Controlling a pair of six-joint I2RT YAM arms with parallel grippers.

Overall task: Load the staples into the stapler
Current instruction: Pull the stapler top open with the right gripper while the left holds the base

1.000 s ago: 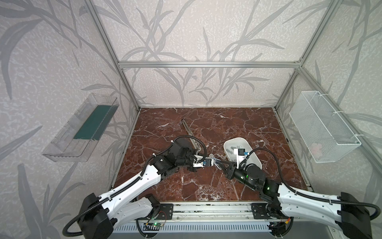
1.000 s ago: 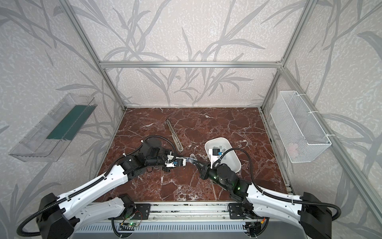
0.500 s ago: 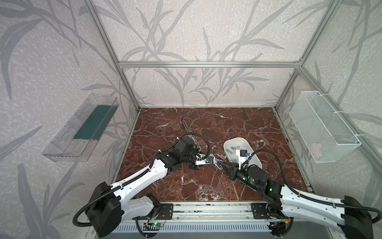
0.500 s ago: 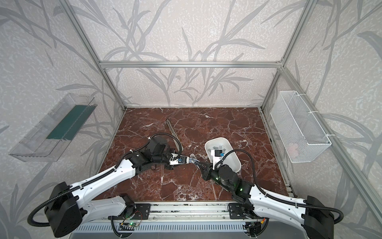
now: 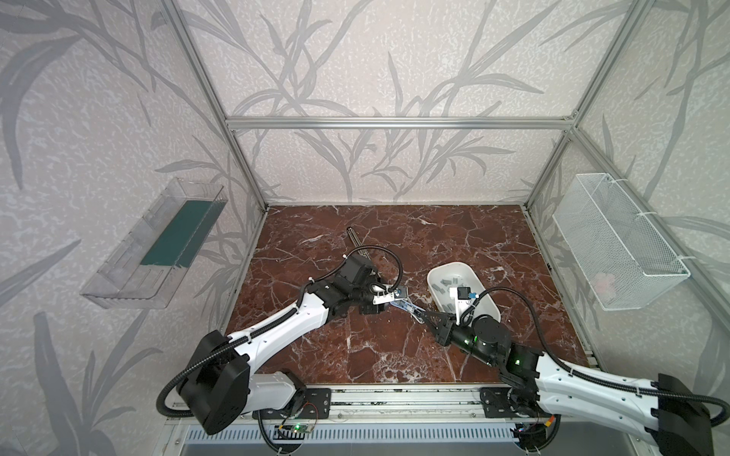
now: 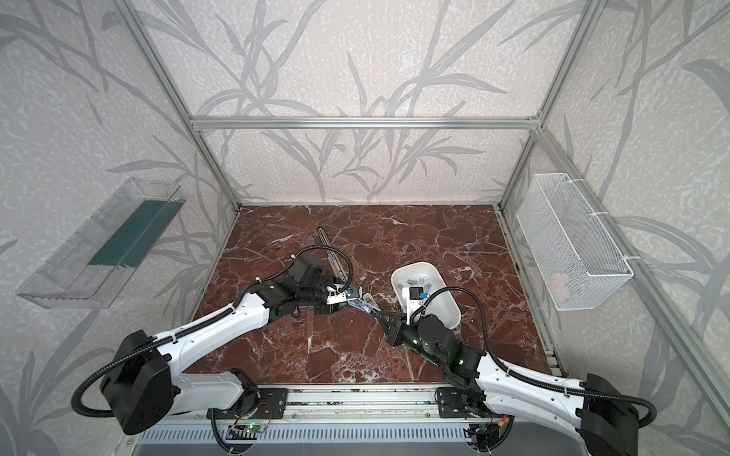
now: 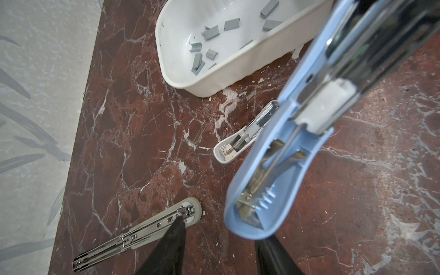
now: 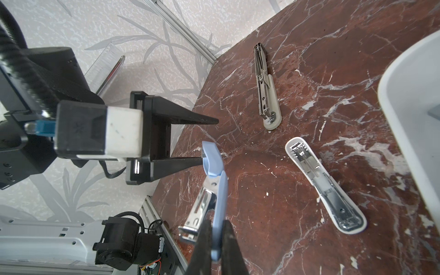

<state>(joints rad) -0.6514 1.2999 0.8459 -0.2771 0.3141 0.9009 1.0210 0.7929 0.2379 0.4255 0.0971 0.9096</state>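
Clearly the right jaws are pressed together on the blue plastic stapler [image 8: 217, 197]. They pinch the thin edge of its smooth, curved cover and hold it in the air above the red-brown, white-veined marble counter [image 5: 434, 229]. The stapler is hinged open, so its shiny chrome channel [image 8: 202, 204] splays away from the cover in a narrow V. The left wrist view looks into the cover's hollow underside, where a thin coiled spring [image 7: 259, 181] and a white block [image 7: 331, 102] sit.

The left jaws are spread, two black tapering wedges on either side of the cover's rounded end. The wedge nearer the stapler seems to touch that end, though the angle is too shallow to be sure; the other stands clear. In both top views the two arms meet at the stapler near the middle of the counter.

The staples [image 7: 209, 33] are short, flat grey metal strips, lying scattered loose inside a white oval plastic tub [image 7: 214, 78] with glossy, rounded walls. The tub stands on the counter near the right arm.

Two more staplers lie opened flat on the marble. A white plastic stapler with a chrome insert [image 8: 326, 185] is near the tub but apart from it. A long slim beige stapler with a bare steel rail [image 8: 266, 88] lies farther toward the back.
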